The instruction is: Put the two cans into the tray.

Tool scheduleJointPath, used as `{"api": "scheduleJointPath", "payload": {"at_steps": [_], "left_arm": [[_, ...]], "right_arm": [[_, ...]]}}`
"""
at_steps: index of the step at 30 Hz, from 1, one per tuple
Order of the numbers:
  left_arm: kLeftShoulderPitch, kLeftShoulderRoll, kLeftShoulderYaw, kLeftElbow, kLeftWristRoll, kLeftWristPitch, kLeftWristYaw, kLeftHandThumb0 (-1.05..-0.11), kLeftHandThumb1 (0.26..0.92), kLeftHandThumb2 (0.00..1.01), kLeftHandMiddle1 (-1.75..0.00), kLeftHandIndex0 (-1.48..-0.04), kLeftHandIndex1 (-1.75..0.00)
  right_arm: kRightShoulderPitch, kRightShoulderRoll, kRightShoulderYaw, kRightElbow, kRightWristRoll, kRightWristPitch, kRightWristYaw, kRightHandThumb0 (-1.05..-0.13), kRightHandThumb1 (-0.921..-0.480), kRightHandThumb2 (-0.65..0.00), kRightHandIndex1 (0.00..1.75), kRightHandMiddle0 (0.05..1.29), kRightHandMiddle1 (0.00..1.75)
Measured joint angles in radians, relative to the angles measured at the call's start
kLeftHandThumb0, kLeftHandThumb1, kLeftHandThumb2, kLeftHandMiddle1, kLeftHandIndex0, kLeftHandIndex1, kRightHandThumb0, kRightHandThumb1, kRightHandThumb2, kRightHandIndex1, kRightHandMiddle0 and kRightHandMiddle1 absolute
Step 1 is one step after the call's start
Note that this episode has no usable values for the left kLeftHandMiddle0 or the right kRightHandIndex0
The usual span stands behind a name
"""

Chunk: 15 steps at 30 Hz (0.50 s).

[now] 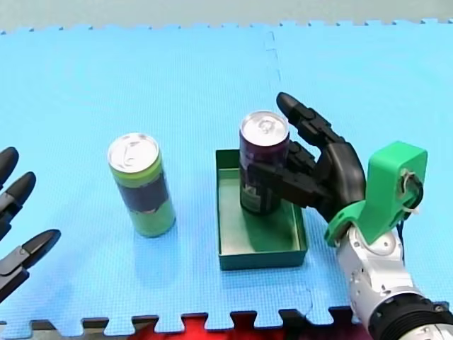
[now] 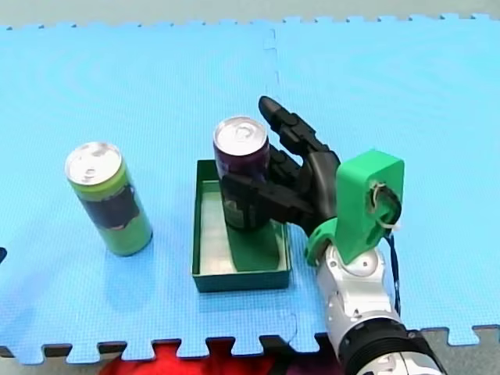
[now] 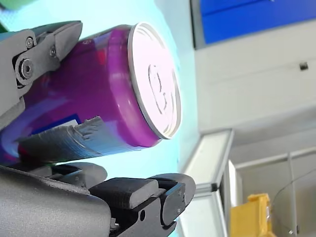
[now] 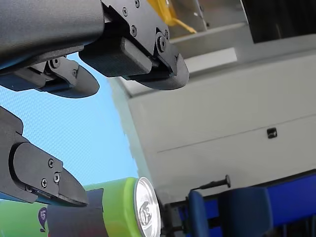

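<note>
Right hand point(image 1: 329, 177): at the tray's right side. Fingers were clasped round the purple can point(image 1: 263, 159), one across its front and the others behind and beside it. The first wrist view showed the same clasp from close up.
Purple can: upright, lid up, long axis vertical. Its lower part sat inside the tray walls. I could not tell whether its base touched the tray floor.
Tray point(image 1: 262, 256): green, shallow, rectangular, on the blue foam mat point(image 1: 141, 71).
Green can point(image 1: 141, 185): upright on the mat, outside the tray, near its left wall but apart from it.
Left hand point(image 1: 18, 219): at the mat's left edge, holding nothing, well apart from the green can.
Key relation: the green can stood between the left hand and the tray, long axis vertical. I judged the left hand nearer to it, since the right was occupied.
Count: cans, two (one purple, one green); tray, one; hands, two.
Progress (my judgement): first can all but placed; second untouched.
</note>
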<state>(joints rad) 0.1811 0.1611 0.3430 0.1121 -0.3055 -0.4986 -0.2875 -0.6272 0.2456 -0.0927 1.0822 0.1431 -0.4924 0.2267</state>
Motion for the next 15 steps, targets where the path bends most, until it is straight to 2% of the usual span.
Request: {"api": "scheduleJointPath", "payload": {"at_steps": [6,15], "left_arm": [[-0.007,0.002,0.002,0.009,-0.007,-0.010,-0.005,-1.019,0.802,0.00,0.00,-0.50,0.00],[-0.008,0.004,0.002,0.018,-0.015,-0.015,-0.016,-1.012,0.804,0.00,0.00,-0.50,0.00]], "right_arm": [[0.000,0.000,-0.001,0.005,0.002,-0.009,0.011,-1.011,-0.751,-0.007,0.00,0.37,0.00],[0.000,-0.005,-0.005,0.011,0.005,-0.032,0.063,-1.044,-0.759,-0.003,0.00,0.34,0.00]]}}
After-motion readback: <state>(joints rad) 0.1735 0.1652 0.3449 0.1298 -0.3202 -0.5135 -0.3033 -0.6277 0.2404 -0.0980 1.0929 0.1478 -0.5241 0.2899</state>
